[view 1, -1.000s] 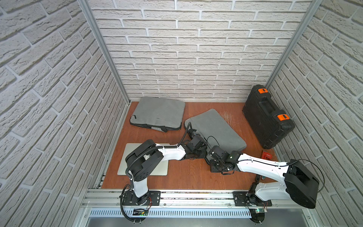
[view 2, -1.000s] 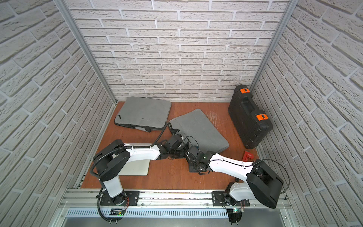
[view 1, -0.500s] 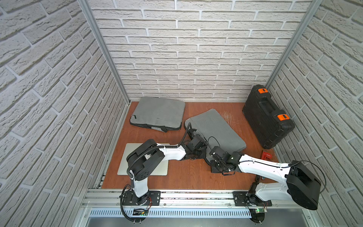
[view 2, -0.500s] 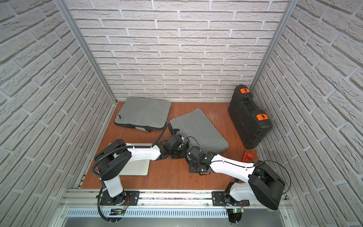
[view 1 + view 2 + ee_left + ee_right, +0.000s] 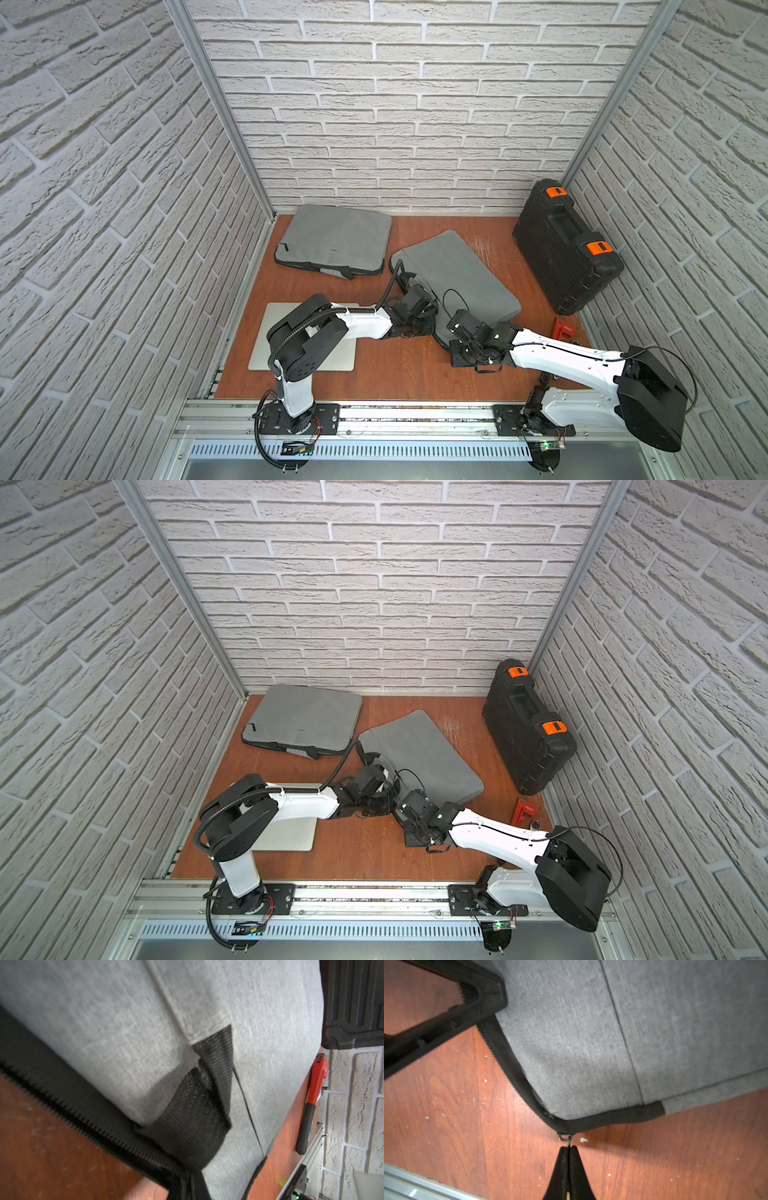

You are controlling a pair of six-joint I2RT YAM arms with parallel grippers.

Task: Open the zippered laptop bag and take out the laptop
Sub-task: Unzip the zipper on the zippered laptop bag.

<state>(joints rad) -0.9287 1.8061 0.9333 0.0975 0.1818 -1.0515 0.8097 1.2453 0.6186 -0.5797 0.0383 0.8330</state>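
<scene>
My grey fabric laptop bag (image 5: 457, 270) lies flat near the middle of the bench, turned askew to its edges. The bag's black zipper (image 5: 506, 1068) runs down the side nearest me to a rounded corner, and the teeth along that side show as a single parted row. The slider (image 5: 563, 1132) sits right at that corner. The small metal zipper pull (image 5: 568, 1140) sticks out from it, pinched between the closed tips of my right hand (image 5: 568, 1148). A black webbing handle strap (image 5: 199, 1122) lies folded on the grey cloth beside the zipper edge
</scene>
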